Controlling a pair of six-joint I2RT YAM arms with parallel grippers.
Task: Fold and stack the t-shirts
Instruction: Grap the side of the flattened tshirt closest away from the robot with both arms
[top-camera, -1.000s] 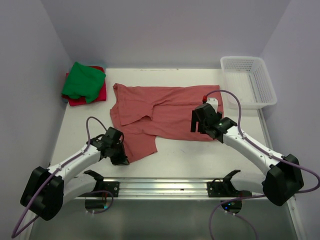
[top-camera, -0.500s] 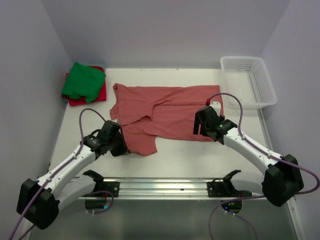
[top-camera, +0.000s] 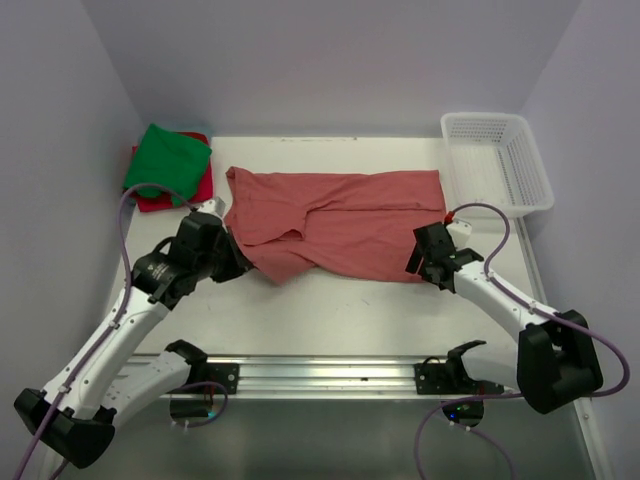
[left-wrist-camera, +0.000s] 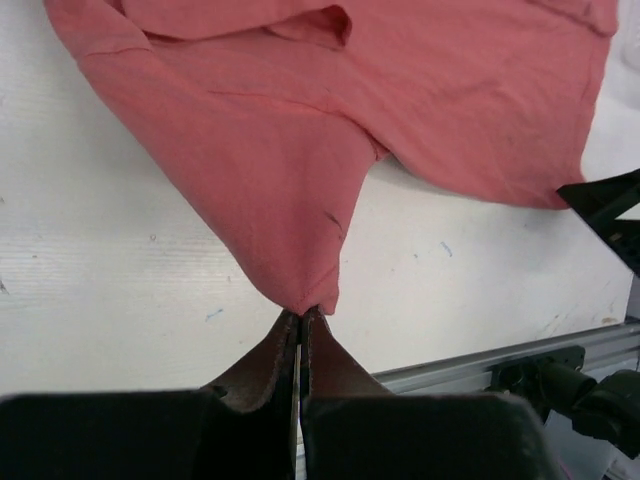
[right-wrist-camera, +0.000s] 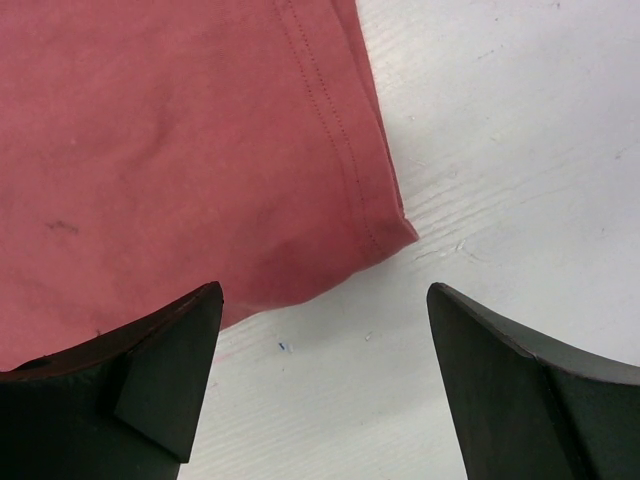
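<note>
White tabletop (top-camera: 350, 300), faded brick-red t-shirt (top-camera: 350, 215) spread across centre frame. Left gripper (left-wrist-camera: 300, 315) clamped shut on shirt's lower-left corner; right gripper (right-wrist-camera: 322, 295) gaping, empty, above lower-right hem corner.

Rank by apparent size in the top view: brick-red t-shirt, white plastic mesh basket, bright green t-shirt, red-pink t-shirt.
1. brick-red t-shirt
2. white plastic mesh basket
3. bright green t-shirt
4. red-pink t-shirt, mostly hidden under green

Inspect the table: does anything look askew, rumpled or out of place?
The faded brick-red cloth t-shirt lies rumpled, its near corner pinched to a point by the shut left fingers. The bright green t-shirt sits crooked on the red-pink t-shirt at the far left. Nothing is spilled.
</note>
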